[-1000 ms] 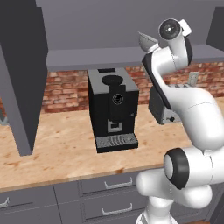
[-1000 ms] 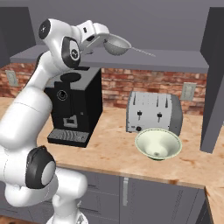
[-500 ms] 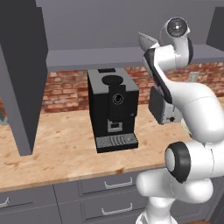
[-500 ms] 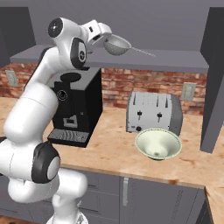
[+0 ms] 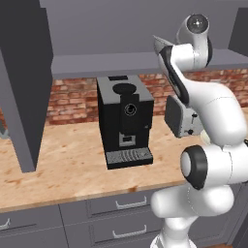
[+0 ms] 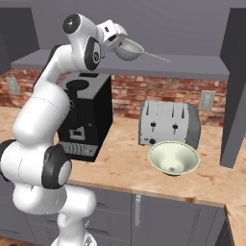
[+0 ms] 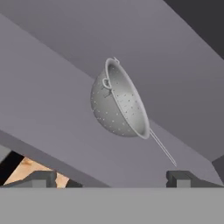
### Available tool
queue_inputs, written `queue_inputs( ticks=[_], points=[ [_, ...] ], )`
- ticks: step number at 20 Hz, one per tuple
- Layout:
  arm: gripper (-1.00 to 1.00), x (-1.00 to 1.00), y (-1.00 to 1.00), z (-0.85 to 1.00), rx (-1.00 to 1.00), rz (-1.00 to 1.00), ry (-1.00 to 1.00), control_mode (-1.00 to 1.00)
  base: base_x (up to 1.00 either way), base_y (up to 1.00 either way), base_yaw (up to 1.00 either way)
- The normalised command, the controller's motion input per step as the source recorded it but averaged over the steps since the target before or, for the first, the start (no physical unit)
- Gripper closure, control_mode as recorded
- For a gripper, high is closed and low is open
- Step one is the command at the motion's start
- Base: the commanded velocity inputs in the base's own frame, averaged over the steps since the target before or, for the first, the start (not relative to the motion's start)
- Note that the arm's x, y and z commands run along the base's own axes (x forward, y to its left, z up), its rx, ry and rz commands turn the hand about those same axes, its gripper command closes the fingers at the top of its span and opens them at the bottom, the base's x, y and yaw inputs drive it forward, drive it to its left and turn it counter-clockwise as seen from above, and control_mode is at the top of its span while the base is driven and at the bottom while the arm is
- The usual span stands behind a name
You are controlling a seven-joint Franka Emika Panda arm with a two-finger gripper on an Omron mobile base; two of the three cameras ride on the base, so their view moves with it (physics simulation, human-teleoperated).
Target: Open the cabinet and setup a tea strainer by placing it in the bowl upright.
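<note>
Right base view, tea strainer [image 6: 129, 49] in open cabinet, ahead of end effector [image 6: 116, 37] (open, empty)

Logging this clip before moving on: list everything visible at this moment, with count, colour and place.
tea strainer: one, grey mesh, up inside the open cabinet, beyond the gripper.
cabinet: one, dark grey, doors open, above the counter.
bowl: one, pale greenish-white, on the counter in front of the toaster.
toaster: one, silver, against the brick wall.
coffee machine: one, black, on the counter.
counter: one, wood-toned, grey drawers below.
gripper: one, white with dark tips, raised at cabinet height; open and empty.
</note>
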Motion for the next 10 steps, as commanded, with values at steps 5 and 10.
queue_inputs(
  ticks=[5, 10],
  points=[
    [-1.0, 0.26, 0.0, 0.0, 0.0, 0.0, 0.03, -1.0, 0.0, 0.0, 0.0],
    [-1.0, 0.24, 0.0, 0.0, 0.0, 0.0, 0.0, -1.0, 0.0, 0.0, 0.0]
  ],
)
